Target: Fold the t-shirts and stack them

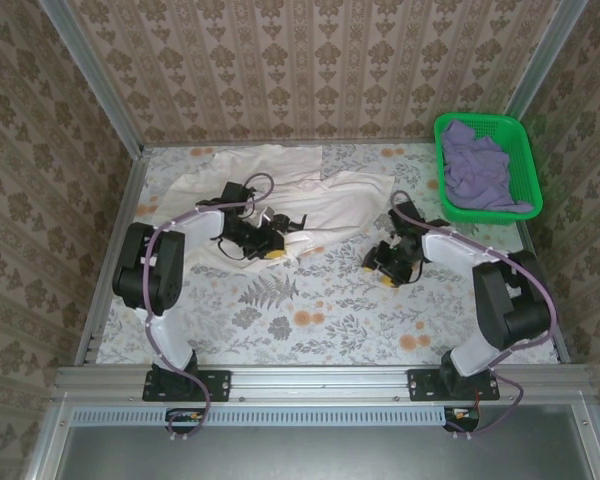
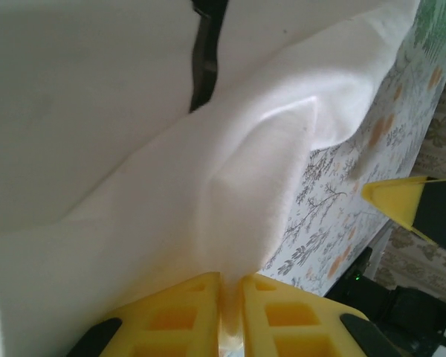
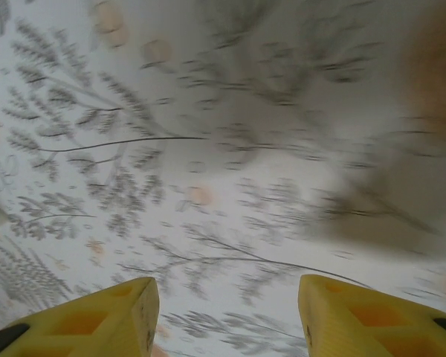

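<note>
While the left gripper (image 1: 274, 252) sits low near the middle of the table (image 1: 330, 320), its yellow fingers (image 2: 186, 312) are pressed almost together on a raised fold of the cream-white t-shirt (image 1: 315, 195), and the cloth runs down into the narrow slit between them. Seen from the left wrist, the white t-shirt (image 2: 119, 126) rises from the left gripper (image 2: 230, 281) in a soft ridge, and a black strip of print (image 2: 205, 59) shows further up on the cloth. This t-shirt lies spread and rumpled across the far half of the table, from the far left corner toward the centre. Well to the right, the right gripper (image 1: 386, 270) hangs over bare flowered table cover (image 3: 208, 149), close to the shirt's right edge but apart from it. Its fingers (image 3: 104, 320) stand wide apart with nothing between them. At the far right corner a green basket (image 1: 525, 135) holds the lavender t-shirt (image 1: 477, 170), bunched up inside
</note>
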Controlling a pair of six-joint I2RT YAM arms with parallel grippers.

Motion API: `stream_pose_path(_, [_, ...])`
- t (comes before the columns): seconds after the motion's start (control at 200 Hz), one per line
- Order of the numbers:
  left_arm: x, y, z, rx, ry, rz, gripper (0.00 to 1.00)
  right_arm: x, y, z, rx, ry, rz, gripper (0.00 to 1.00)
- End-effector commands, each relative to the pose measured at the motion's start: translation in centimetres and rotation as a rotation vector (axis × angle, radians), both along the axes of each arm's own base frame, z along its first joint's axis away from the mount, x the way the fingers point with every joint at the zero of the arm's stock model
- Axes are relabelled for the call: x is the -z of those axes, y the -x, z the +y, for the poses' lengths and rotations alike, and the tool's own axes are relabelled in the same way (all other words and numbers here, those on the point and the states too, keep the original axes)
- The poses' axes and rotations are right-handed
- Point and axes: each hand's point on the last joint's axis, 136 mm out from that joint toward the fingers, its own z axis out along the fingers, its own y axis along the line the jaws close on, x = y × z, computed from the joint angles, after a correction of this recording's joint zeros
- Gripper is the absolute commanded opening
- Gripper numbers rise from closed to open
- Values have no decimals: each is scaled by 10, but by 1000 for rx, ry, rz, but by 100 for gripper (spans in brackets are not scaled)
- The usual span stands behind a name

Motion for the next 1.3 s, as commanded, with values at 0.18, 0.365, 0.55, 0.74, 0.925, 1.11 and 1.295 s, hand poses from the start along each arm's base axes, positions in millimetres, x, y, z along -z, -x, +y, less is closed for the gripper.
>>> stream_pose_path(0.18, [9,-10,7,-87,46,93,14,-9,-48,118,-5,-275,-90,53])
stream_pose_path(0.365, [11,-18,16,-121,43,102,12,1,-61,163,-4,-368,-73,50])
stream_pose_path(0.55, [13,-17,18,-119,43,116,12,4,-71,186,14,-435,-85,46])
stream_pose_path(0.74, [15,-19,19,-128,43,127,12,7,-67,201,3,-459,-78,44])
stream_pose_path(0.925, [22,-23,25,-153,31,141,11,10,-62,203,9,-468,-56,44])
stream_pose_path(1.11, [26,-25,26,-179,35,159,11,5,-61,211,3,-493,-42,44])
stream_pose_path(1.295, [26,-29,26,-193,38,159,11,9,-62,221,4,-497,-13,43])
